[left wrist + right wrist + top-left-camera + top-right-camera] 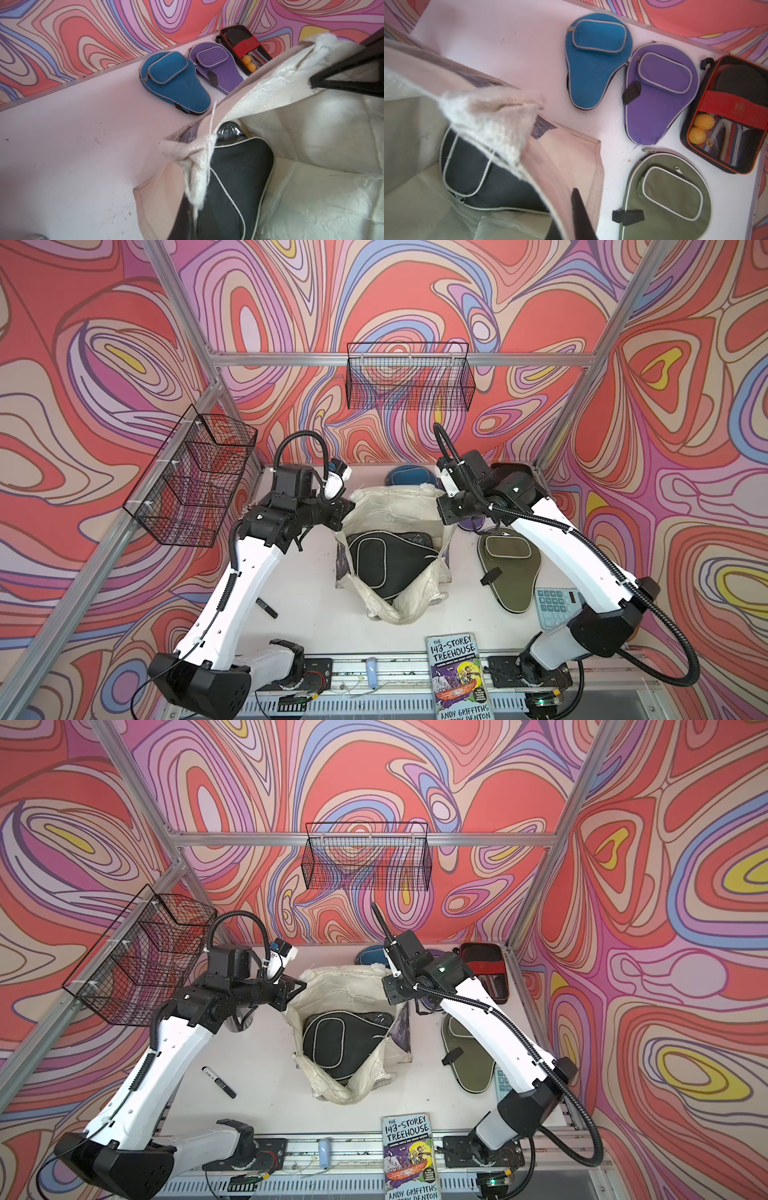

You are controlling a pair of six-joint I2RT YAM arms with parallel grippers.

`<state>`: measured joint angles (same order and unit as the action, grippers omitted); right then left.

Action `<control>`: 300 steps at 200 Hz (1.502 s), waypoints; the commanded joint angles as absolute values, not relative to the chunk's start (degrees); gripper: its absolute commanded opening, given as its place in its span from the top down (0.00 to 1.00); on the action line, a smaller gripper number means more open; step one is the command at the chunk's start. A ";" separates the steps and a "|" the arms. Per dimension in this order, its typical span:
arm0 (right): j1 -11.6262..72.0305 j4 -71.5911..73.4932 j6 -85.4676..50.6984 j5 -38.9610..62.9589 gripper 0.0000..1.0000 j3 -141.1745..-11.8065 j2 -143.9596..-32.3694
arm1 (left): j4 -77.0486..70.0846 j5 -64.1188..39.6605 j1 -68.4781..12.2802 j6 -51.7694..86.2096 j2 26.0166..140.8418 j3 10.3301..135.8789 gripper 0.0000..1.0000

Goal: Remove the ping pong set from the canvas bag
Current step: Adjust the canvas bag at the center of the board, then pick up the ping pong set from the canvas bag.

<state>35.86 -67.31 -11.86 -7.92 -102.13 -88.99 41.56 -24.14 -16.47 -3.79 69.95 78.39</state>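
The cream canvas bag (pixel 390 497) (pixel 345 986) stands open mid-table. Inside lies a black paddle cover (pixel 382 564) (pixel 239 176) (pixel 477 176) of the ping pong set, over a dark thing under clear plastic (pixel 228 131). My left gripper (pixel 345 508) is shut on the bag's left rim (pixel 197 158). My right gripper (pixel 448 522) (pixel 566 224) is shut on the right rim (pixel 564 155). On the table beyond and right of the bag lie the blue cover (pixel 174 83) (pixel 593 60), purple cover (pixel 658 93), olive cover (pixel 509 568) (pixel 670 197) and a black-edged case (pixel 484 969) (pixel 729 116) with orange balls.
Black wire baskets hang on the back wall (pixel 409 377) and the left wall (pixel 195 481). A paperback book (pixel 457 676) lies at the front edge, a pale blue calculator (pixel 555 605) under the right arm, and a black marker (pixel 266 608) by the left arm.
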 commanded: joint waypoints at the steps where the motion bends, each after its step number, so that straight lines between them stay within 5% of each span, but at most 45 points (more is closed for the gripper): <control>1: 32.43 -64.06 -12.28 -11.16 1.00 -100.20 -85.15 | 41.50 -22.83 -17.21 -3.07 69.92 79.69 1.00; 15: 31.83 -63.19 -11.47 -10.92 1.00 -98.77 -85.14 | 40.57 -23.09 -17.60 -2.51 69.71 78.90 1.00; 50: 31.88 -61.17 -6.76 -6.76 0.70 -101.34 -86.16 | 39.43 -22.22 -18.88 -3.28 69.85 79.02 1.00; 73: 31.98 -61.04 -1.54 -1.21 0.34 -106.96 -87.09 | 39.46 -21.44 -19.03 -4.11 71.11 82.42 1.00; 87: 34.00 -61.37 2.19 1.82 0.02 -109.87 -87.23 | 39.36 -21.80 -19.15 -4.35 71.86 84.36 1.00; 132: 44.77 -62.07 9.56 9.93 0.02 -111.66 -87.23 | 38.79 -22.51 -19.46 -4.29 73.10 85.78 1.00; 171: 46.99 -56.78 9.18 18.50 0.02 -100.21 -87.23 | 38.92 -22.75 -19.80 -4.68 72.70 86.34 1.00; 229: 46.95 -40.58 5.65 15.44 0.02 -84.43 -92.64 | 33.93 -28.81 -19.86 -4.75 69.67 83.74 1.00; 300: 45.44 -33.04 4.29 11.63 0.02 -82.40 -103.08 | 30.37 -31.57 -19.83 -4.37 68.30 78.39 1.00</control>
<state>46.46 -37.28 4.84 13.23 -83.18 -101.91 39.33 -27.31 -19.57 -4.03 70.67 78.46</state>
